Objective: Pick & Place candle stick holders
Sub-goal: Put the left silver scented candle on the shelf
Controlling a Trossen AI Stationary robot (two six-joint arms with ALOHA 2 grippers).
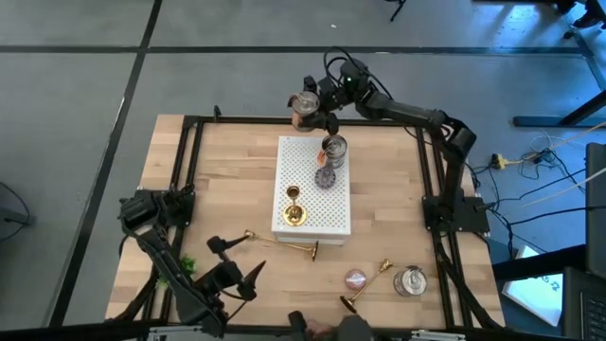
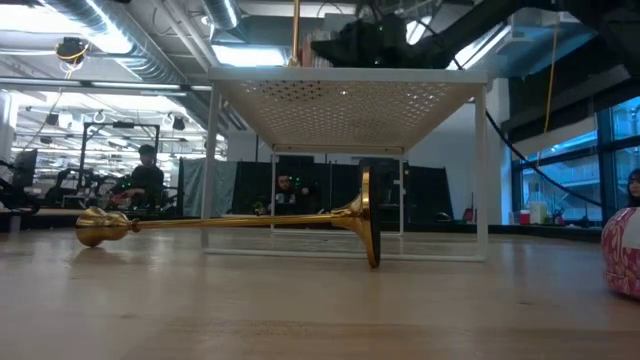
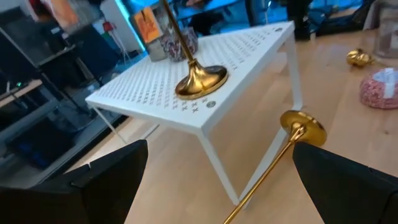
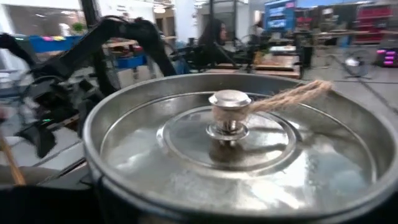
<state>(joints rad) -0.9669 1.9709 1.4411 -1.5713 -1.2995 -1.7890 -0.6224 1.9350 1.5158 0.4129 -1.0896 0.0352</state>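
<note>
Right wrist view: silver tin (image 4: 236, 149) hides right jaws, state unclear; left gripper (image 3: 217, 168) jaws open.

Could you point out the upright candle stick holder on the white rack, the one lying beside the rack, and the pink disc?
Upright candle stick holder (image 1: 294, 216), high view, on its round base.
Lying candle stick holder (image 2: 230, 222), low view, on its stem.
Pink disc (image 1: 355, 278), high view, on its top face.

Left side: I see bare tabletop (image 1: 227, 180) along the left edge, open to pass.
Centre: white perforated shelf (image 1: 312, 185) blocks it, carrying an upright candle stick holder (image 1: 294, 208) and silver tin (image 1: 333, 150).
Near edge: a fallen holder (image 1: 282, 243) lies just beside the shelf.
</note>
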